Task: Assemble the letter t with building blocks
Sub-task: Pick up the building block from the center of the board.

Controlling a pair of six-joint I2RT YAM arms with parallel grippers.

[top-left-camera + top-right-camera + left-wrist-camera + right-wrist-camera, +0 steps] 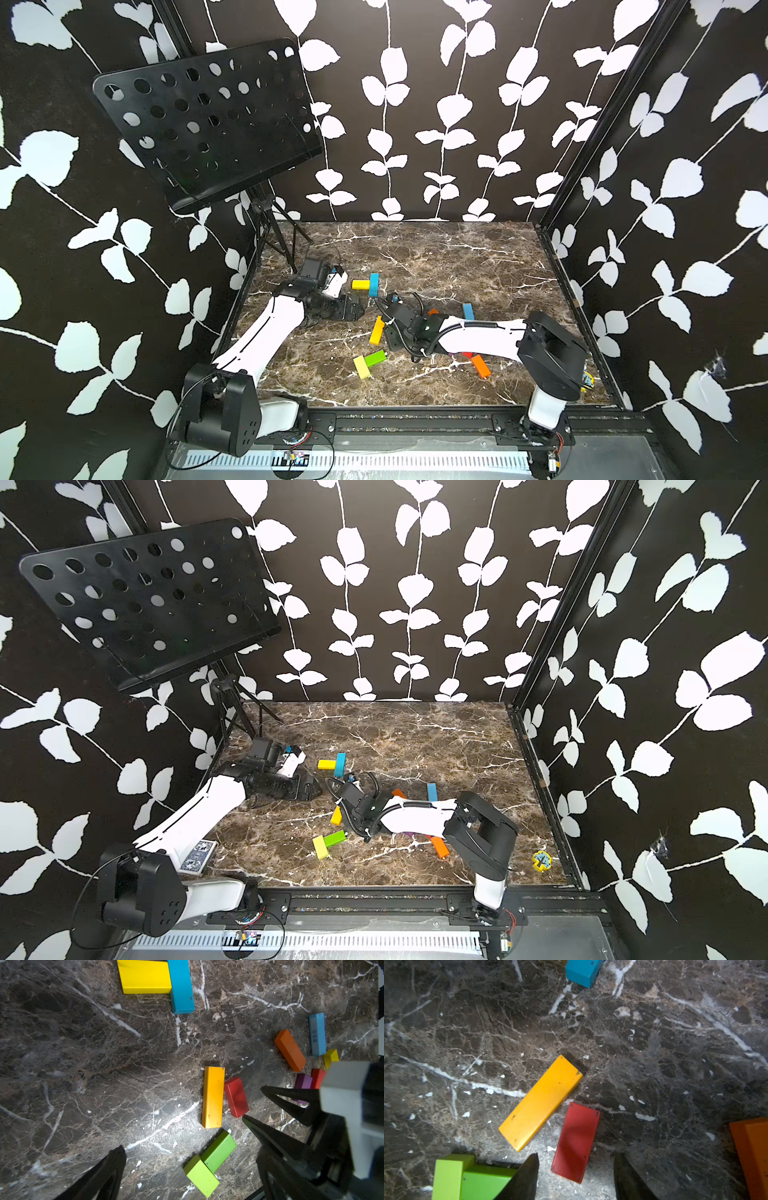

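1. Marble-patterned brown table (457,257) carries all the building blocks (334,839). The clock is read in a top view from the table's middle, with twelve at the back wall.
2. At nine o'clock the left gripper (357,309) hangs above the table with its fingers spread wide, and it holds nothing.
3. At ten o'clock a yellow block (360,284) touches with its end the side of a blue bar (374,284).
4. At eight o'clock an amber bar (377,330) lies flat. At seven o'clock a lime block (361,368) touches a green bar (376,357).
5. Near the middle, the right gripper (576,1155) is low over a red block (575,1142), which lies just beside the amber bar. Its fingers stand apart on both sides of the block, with a gap at each side, so nothing is pinched.
6. At three o'clock lies a light-blue bar (468,311), and at five o'clock an orange bar (481,365).
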